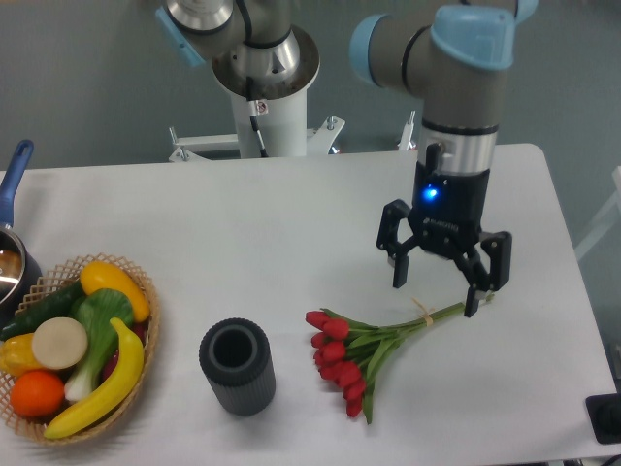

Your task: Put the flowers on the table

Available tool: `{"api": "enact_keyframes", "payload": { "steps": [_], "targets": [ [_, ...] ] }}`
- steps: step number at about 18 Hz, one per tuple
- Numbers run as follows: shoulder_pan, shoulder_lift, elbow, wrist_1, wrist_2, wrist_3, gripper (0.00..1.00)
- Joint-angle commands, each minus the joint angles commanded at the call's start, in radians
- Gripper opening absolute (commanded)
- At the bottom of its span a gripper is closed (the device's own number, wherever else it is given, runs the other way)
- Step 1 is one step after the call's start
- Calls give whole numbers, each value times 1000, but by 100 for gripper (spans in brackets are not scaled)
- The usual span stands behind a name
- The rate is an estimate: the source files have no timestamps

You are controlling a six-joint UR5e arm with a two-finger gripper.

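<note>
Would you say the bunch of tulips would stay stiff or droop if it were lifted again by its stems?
The tulips would probably droop at the heavier flower end, since the stems look thin. The string tie suggests they would stay bunched. Lying flat on the table, they seem unlikely to roll.

We see a white table with rounded corners carrying several things. The flowers, red tulips on green stems tied with string, lie flat on it right of centre. Left of them stands a dark ribbed cylinder, open at the top. At the left edge sits a wicker basket of produce, with a blue-handled pot just behind it.
</note>
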Motion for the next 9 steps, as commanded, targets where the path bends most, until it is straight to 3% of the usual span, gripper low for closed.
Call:
{"api": "enact_keyframes", "payload": {
  "steps": [4, 9],
  "targets": [
    [60, 34, -5, -138, 2, 224, 100],
    [98, 52, -17, -215, 17, 399, 100]
  ]
}}
